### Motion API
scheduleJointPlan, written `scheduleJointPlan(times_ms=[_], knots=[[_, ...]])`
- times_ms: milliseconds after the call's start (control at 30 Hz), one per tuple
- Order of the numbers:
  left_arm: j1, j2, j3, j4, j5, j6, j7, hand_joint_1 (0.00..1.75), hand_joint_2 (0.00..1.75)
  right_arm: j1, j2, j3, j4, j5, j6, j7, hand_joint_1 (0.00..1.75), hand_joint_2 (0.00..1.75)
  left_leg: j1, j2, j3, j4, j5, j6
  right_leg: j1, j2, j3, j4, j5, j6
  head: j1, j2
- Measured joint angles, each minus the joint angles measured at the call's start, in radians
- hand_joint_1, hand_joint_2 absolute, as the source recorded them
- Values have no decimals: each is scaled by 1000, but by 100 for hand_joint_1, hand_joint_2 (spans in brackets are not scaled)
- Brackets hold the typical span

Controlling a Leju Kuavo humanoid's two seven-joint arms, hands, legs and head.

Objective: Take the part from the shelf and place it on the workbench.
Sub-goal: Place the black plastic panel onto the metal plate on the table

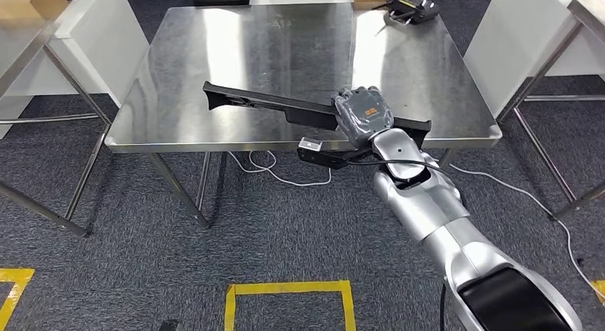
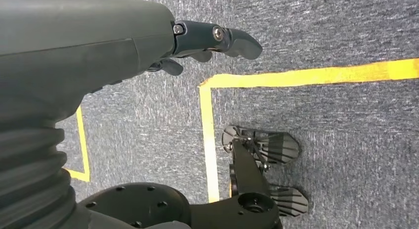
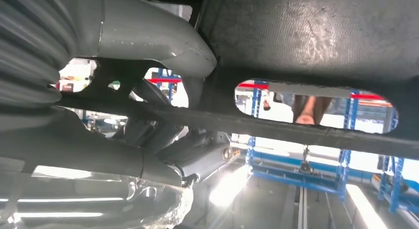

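One steel workbench (image 1: 214,67) stood on grey carpet (image 1: 143,252); right hand (image 1: 365,115) gripped the black part (image 1: 264,103); left hand (image 2: 207,39) hung empty, fingers apart.

bare steel workbench (image 1: 214,67) beyond long black part (image 1: 271,106), controller (image 1: 410,8) at far corner

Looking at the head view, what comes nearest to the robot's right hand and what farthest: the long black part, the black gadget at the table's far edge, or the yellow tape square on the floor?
1. Long black part, held in the right hand, stretching left across the table.
2. Black gadget, at the table's far edge.
3. Yellow tape square, on the floor.
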Motion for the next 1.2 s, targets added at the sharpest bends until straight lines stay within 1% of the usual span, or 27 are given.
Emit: scheduleJointPlan(times_ms=[67,100,133,200,233,267,300,333,400,433,467,533,600,633,700,733,767,800,833,900,933,967,1000,1033,1100,1133,1200], knots=[[-1,2,2,0,0,-1,1,0,175,-10,7,-6,16,-8,-1,-13,175,175,5,2,-3,21,-8,-8,-4,2,14,0,1,-15,-3,0],[-1,3,2,0,-1,-2,1,0,175,-18,13,-8,27,-11,-2,-19,175,175,9,4,-18,53,-15,-13,-5,3,22,0,-2,-20,-4,0],[-2,4,3,0,-1,-3,2,0,175,-26,21,-8,40,-14,-6,-26,175,175,12,7,-46,104,-27,-19,-5,4,29,0,-6,-26,-4,0],[-3,4,5,0,-2,-5,2,0,175,-41,35,-8,69,-18,-16,-36,175,175,17,10,-130,235,-73,-31,-1,5,40,0,-18,-35,-6,0],[-2,4,7,0,-2,-6,3,0,175,-45,42,-7,84,-20,-21,-39,175,175,19,10,-168,280,-94,-34,1,6,47,0,-25,-37,-6,0],[-1,4,9,0,-2,-6,4,0,175,-46,47,-6,98,-21,-24,-41,175,175,21,11,-192,294,-97,-36,3,6,56,0,-33,-37,-6,0],[0,4,11,0,-2,-6,4,0,175,-47,53,-5,111,-21,-26,-42,175,175,22,12,-197,274,-78,-34,5,6,66,-1,-40,-36,-6,0],[0,4,14,0,-2,-6,4,0,175,-49,58,-4,123,-20,-29,-42,175,175,22,12,-185,220,-37,-30,7,7,76,-1,-48,-35,-6,0],[1,5,19,0,-2,-5,3,0,175,-57,68,-1,141,-21,-39,-42,175,175,18,12,-139,82,60,-13,10,8,94,-3,-62,-32,-5,0],[1,6,22,0,-2,-4,1,0,175,-63,72,-1,150,-22,-45,-42,175,175,14,13,-120,33,85,-3,12,9,101,-6,-68,-28,-5,0],[1,7,23,0,-3,-4,0,0,175,-68,75,-1,158,-24,-49,-42,175,175,9,13,-109,4,95,6,13,10,107,-8,-71,-23,-5,0],[2,8,26,0,-5,-1,-1,0,175,-74,79,-1,170,-26,-53,-42,175,175,1,13,-90,-14,86,21,18,11,120,-6,-71,-9,-5,0],[2,9,28,0,-6,0,-1,0,175,-78,80,0,178,-26,-54,-43,175,175,0,12,-61,-28,89,34,22,10,112,31,-82,-4,-3,0],[0,9,29,0,-7,0,-1,0,175,-81,80,0,181,-26,-55,-43,175,175,0,12,-49,-31,87,39,22,9,89,74,-97,-7,-3,0],[-3,9,29,0,-7,0,-1,0,175,-86,80,0,189,-26,-56,-44,175,175,-3,10,-40,-32,79,46,21,9,9,203,-138,-14,-3,0],[-3,9,29,0,-7,0,-1,0,175,-85,80,1,194,-26,-57,-45,175,175,-5,8,-36,-32,74,48,20,9,-35,262,-157,-14,-3,0],[-3,8,29,0,-7,-2,-1,0,175,-82,80,2,199,-26,-57,-46,175,175,-6,6,-32,-32,68,48,20,9,-68,293,-167,-13,-3,0],[-2,8,29,0,-7,-3,0,0,175,-80,79,4,204,-26,-57,-48,175,175,-8,2,-26,-31,63,47,20,9,-84,291,-160,-8,-3,0],[-1,7,29,0,-7,-5,0,0,175,-78,79,5,208,-26,-57,-50,175,175,-9,-1,-19,-31,57,45,20,9,-77,247,-133,0,-3,0],[0,5,29,0,-7,-6,0,0,175,-80,78,8,214,-26,-60,-51,175,175,-11,-5,-6,-28,44,38,21,9,-29,96,-48,13,-2,0],[-1,4,30,0,-8,-6,0,0,175,-83,79,9,216,-26,-61,-51,175,175,-12,-6,-3,-26,37,34,22,9,-7,32,-20,11,-3,0],[-2,4,30,0,-8,-6,0,0,175,-86,81,10,218,-27,-63,-51,175,175,-14,-6,-2,-25,31,29,24,9,10,-8,-1,3,-3,0],[-2,4,31,0,-9,-5,0,0,175,-89,82,11,220,-27,-65,-50,175,175,-15,-6,-2,-18,28,24,24,9,17,-25,6,-9,-4,0],[-2,4,32,0,-9,-5,1,0,175,-92,84,12,222,-28,-66,-47,175,175,-16,-6,-2,-13,26,20,22,9,24,-27,4,-23,-5,0],[-2,7,35,0,-10,-3,1,0,175,-97,85,12,226,-28,-67,-39,175,175,-14,-2,-8,14,16,8,14,9,39,-31,7,-39,-6,0],[-2,8,37,0,-10,-3,2,0,175,-101,87,12,229,-29,-67,-35,175,175,-10,0,-23,44,2,1,11,8,46,-32,6,-44,-8,0],[-3,8,41,0,-11,-3,3,0,175,-112,90,12,236,-33,-69,-31,175,175,2,5,-87,159,-46,-14,10,7,56,-33,-1,-51,-10,0]])
